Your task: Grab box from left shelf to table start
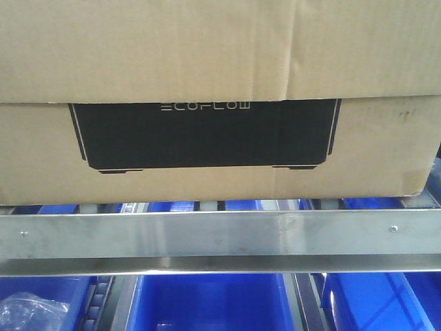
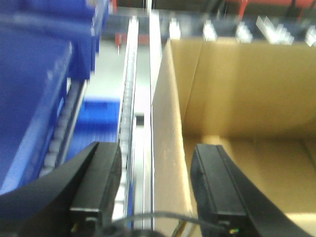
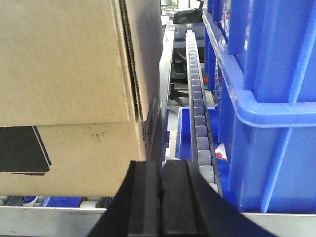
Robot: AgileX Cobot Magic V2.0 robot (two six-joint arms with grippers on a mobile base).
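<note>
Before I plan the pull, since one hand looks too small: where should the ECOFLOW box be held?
By its side walls, from the front: left hand on the left wall, right hand on the right. The box is wide, flat-faced, with no handle showing.

I see the brown ECOFLOW box level on the left shelf, one wall between the spread jaws of my left gripper.
</note>
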